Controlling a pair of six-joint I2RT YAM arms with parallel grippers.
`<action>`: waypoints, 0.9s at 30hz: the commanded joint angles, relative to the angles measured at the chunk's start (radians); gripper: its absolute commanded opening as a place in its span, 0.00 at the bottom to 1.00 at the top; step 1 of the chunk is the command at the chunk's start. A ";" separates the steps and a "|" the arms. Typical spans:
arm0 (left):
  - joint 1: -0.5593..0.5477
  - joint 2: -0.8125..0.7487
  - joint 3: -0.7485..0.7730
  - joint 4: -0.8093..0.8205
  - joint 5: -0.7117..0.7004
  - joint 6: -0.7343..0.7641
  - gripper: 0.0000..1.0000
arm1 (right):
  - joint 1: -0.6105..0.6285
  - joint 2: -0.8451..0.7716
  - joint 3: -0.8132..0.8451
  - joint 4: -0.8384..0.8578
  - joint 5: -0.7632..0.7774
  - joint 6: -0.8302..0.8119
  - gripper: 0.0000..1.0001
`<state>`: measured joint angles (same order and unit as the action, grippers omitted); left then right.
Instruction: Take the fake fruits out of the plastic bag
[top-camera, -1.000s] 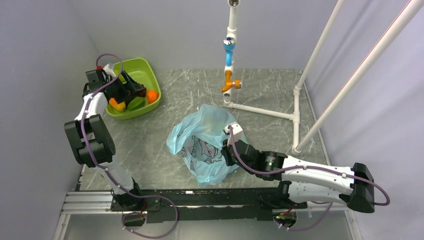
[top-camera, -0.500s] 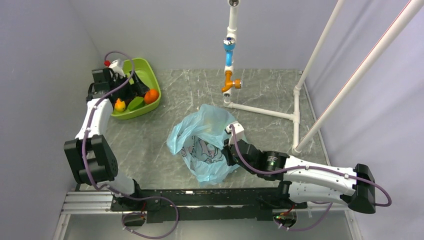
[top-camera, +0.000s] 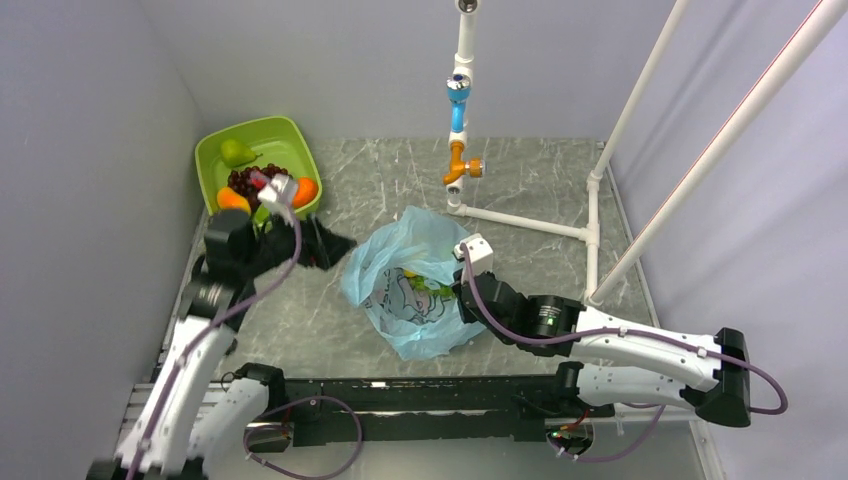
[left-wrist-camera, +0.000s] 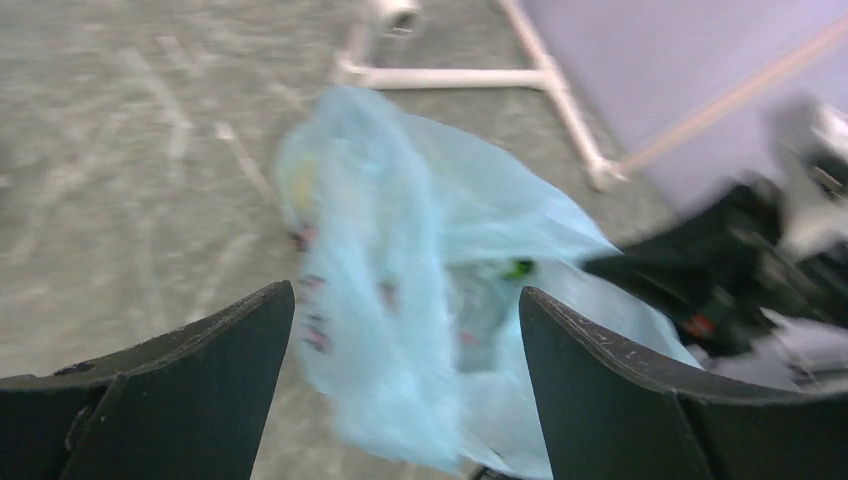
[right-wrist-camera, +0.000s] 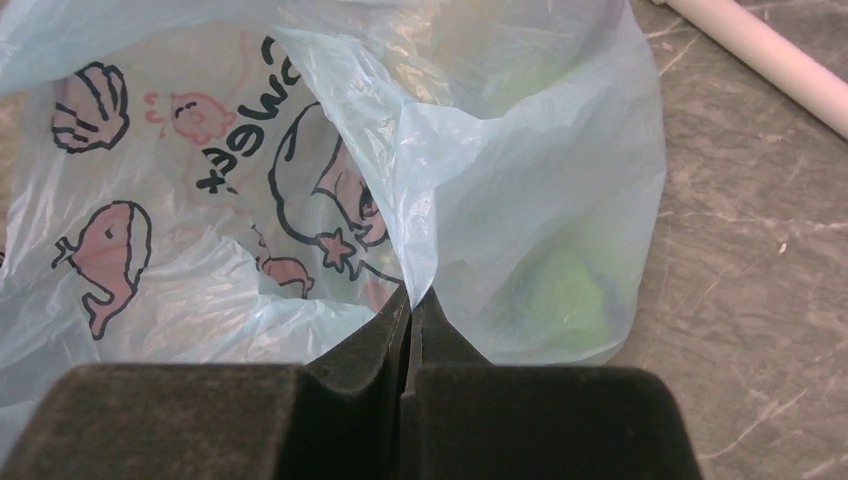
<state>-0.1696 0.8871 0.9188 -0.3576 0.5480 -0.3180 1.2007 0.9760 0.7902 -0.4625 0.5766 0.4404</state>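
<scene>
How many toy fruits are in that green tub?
5: pear at the back, grapes in the middle, orange fruit front right, orange-yellow fruit front left, green fruit between those two. The left arm may hide more.

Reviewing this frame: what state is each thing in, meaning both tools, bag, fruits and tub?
Thin light-blue printed plastic bag: lying crumpled on the table, not emptied.
Green fake fruit: inside that bag, seen through the film.
Left tool: open, empty.
Right tool: shut on a fold of the bag.
Lime-green square plastic tub: holds round orange fake fruit, dark purple grape bunch, pale green pear.
</scene>
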 joint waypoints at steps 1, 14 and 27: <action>-0.089 -0.247 -0.131 0.070 0.108 -0.143 0.89 | 0.005 -0.065 -0.005 0.045 0.022 -0.048 0.00; -0.412 -0.364 -0.350 0.211 -0.095 -0.288 0.81 | 0.004 -0.111 -0.084 0.135 -0.036 -0.050 0.00; -0.822 -0.015 -0.300 0.271 -0.635 -0.328 0.67 | 0.005 -0.188 -0.088 0.126 -0.052 -0.019 0.00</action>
<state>-0.9840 0.8501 0.6464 -0.2295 0.0681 -0.5846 1.2007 0.8330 0.7074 -0.3794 0.5411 0.4049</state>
